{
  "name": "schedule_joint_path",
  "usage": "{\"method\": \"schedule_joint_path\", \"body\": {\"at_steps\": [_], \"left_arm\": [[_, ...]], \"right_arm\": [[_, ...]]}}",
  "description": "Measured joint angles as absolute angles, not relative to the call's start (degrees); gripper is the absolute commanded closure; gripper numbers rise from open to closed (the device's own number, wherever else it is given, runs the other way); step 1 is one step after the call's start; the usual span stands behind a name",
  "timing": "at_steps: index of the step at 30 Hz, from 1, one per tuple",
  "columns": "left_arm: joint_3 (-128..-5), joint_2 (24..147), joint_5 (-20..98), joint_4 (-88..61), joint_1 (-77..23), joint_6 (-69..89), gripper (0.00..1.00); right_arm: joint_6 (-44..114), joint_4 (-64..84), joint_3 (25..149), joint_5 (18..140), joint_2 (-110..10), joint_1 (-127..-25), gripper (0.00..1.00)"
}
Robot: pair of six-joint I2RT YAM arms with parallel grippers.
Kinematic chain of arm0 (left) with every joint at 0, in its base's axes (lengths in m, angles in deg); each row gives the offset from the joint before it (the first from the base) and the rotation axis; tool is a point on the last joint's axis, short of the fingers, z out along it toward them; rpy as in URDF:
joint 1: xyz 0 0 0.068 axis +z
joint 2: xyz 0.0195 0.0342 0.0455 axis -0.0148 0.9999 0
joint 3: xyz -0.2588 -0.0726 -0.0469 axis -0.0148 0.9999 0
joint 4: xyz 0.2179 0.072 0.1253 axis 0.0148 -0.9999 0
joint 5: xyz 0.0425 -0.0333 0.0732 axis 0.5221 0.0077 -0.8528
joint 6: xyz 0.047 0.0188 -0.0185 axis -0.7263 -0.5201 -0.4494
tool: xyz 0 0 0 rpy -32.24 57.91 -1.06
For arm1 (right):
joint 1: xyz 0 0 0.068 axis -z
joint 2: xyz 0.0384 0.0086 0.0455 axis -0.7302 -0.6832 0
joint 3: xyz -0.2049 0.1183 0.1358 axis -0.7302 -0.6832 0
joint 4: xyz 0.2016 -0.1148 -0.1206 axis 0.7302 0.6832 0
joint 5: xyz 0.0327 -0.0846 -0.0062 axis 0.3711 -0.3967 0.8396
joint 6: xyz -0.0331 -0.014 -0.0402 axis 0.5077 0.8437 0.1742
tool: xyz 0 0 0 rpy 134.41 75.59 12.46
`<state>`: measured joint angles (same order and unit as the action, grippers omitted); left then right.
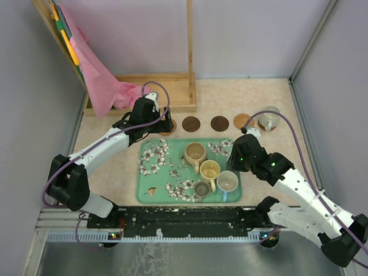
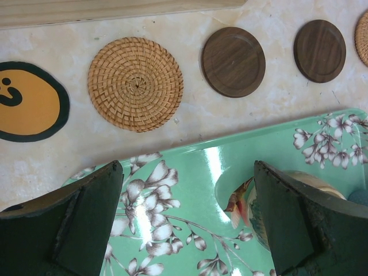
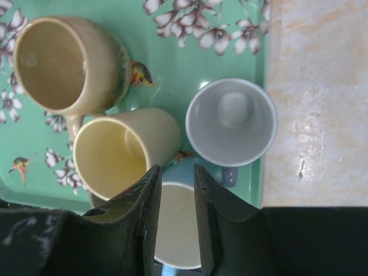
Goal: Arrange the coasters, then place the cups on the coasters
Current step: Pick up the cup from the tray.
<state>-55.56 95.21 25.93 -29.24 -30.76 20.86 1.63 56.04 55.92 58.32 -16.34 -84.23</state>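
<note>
Tray [image 1: 145, 183]: 9 o'clock half bare, open passage. Five cups [image 1: 210, 170] crowd the 3 o'clock half, gaps tight. Coasters [image 1: 219, 123] line 12 o'clock; narrow worktop [image 1: 205, 134] strip between them and the rim.

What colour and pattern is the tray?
Mint green tray with white blossom sprays and small birds; shows best in the left wrist view.

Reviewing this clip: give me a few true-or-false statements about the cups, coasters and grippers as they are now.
1. A white cup stands on a coaster at the right end of the row. True.
2. The green tray holds two cups. False: five cups stand on it.
3. The left gripper grips a cup. False: it is open and empty, above the tray.
4. Two dark brown coasters lie next to each other. True.
</note>
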Motion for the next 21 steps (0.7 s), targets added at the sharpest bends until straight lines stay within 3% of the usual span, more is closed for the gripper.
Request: {"method": "schedule_joint_path", "body": {"at_steps": [7,21], "left_arm": [[-55.6,95.2,25.9,-29.4,-30.8,20.9,0.0],[-55.6,95.2,25.7,-29.6,-30.8,20.9,0.0]], "right_arm": [[-2.3,58.3,59.3,56.8,-18.7,-92.6,0.7],[-6.6,59.1,61.8,55.6,-21.5,-99.9,0.71]]}}
